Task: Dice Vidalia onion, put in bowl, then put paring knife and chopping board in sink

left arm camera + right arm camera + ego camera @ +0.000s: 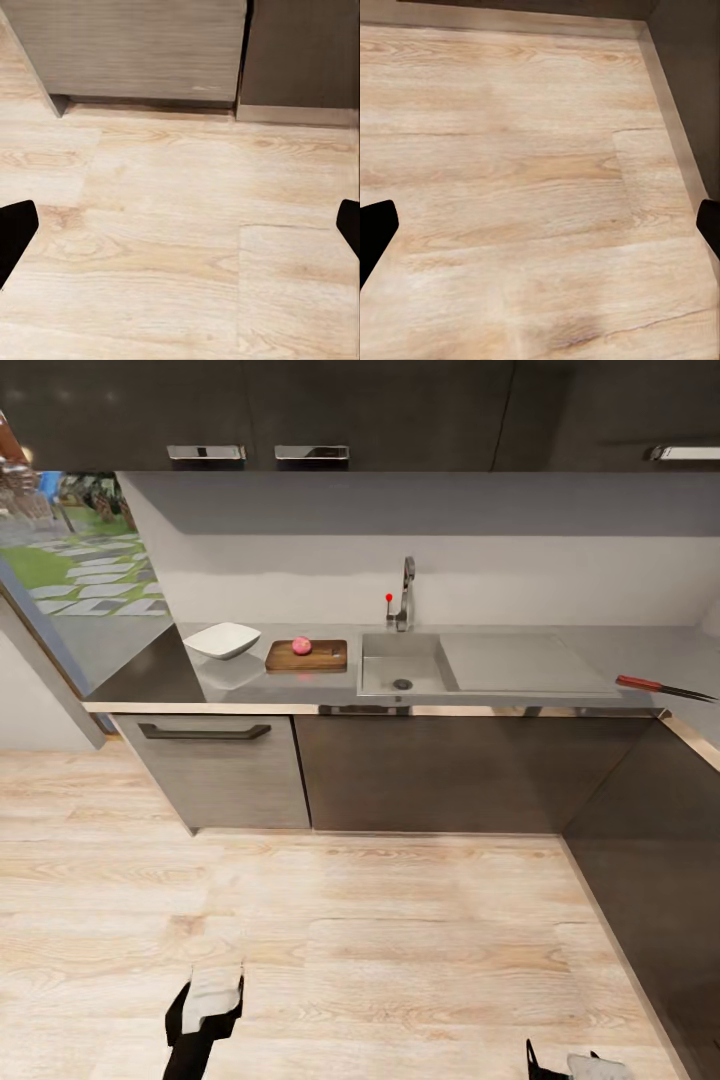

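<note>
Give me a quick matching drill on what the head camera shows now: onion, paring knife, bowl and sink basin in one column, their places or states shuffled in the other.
Things:
1. onion
2. paring knife
3. bowl
4. sink basin

Places or states:
A. on the countertop, left of the chopping board
B. nothing in it, drain in plain sight
C. on the chopping board
D. on the countertop to the right of the drainboard

Pairs: 1-C, 2-D, 3-A, 4-B
</note>
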Controlling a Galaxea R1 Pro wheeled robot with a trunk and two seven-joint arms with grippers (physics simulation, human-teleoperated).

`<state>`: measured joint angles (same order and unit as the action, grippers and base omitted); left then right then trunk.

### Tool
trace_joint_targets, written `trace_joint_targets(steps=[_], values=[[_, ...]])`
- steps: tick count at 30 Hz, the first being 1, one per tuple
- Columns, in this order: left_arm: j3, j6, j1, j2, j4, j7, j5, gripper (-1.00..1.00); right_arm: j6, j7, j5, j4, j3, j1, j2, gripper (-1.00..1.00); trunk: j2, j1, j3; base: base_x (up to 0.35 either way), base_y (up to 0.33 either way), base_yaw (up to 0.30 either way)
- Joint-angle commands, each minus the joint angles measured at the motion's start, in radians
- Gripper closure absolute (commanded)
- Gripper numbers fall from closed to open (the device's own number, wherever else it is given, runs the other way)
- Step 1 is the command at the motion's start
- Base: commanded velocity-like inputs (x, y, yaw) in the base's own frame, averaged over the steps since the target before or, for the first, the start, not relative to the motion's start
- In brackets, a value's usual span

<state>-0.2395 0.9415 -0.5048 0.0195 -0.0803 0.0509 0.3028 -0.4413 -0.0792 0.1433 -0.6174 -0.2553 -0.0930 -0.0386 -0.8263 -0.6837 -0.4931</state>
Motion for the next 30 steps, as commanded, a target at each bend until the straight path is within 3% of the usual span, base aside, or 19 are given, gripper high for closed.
trace_joint_targets(steps=[1,4,6,10,13,14,30], values=[[-0.008,0.048,0.016,-0.003,-0.003,0.006,0.002,-1.0,0.004,-0.005,0.01,-0.006,-0.001,-0.001,0.0,-1.0,-0.001,0.0,-0.001,0.0,0.0,0.0],[-0.008,0.106,0.051,-0.007,-0.003,0.008,0.002,-1.0,0.007,0.005,0.009,-0.013,0.0,-0.002,0.0,-1.0,-0.001,0.0,-0.001,0.0,0.0,0.0],[-0.007,0.106,0.066,-0.006,-0.003,0.01,0.002,-1.0,-0.005,0.056,0.008,-0.013,0.0,-0.002,0.001,-1.0,-0.001,0.0,-0.001,0.0,0.0,0.0],[-0.007,0.106,0.07,-0.005,-0.003,0.011,0.002,-1.0,-0.033,0.092,0.007,-0.008,-0.001,-0.002,0.001,-1.0,-0.001,0.0,-0.001,0.0,0.0,0.0],[-0.007,0.027,0.071,-0.005,-0.002,0.011,0.002,-1.0,-0.049,0.103,0.009,-0.004,-0.002,-0.002,0.001,-1.0,-0.001,0.0,-0.001,0.0,0.0,0.0],[-0.007,-0.032,0.071,-0.004,-0.001,0.01,0.002,-1.0,-0.054,0.104,0.01,-0.003,-0.002,-0.002,0.001,-1.0,-0.001,0.0,-0.001,0.0,0.0,0.0],[-0.007,-0.095,0.072,-0.004,-0.001,0.01,0.002,-1.0,-0.072,0.096,0.013,-0.003,0.001,-0.002,0.009,-1.0,-0.001,0.0,-0.001,0.03,-0.014,0.0]])
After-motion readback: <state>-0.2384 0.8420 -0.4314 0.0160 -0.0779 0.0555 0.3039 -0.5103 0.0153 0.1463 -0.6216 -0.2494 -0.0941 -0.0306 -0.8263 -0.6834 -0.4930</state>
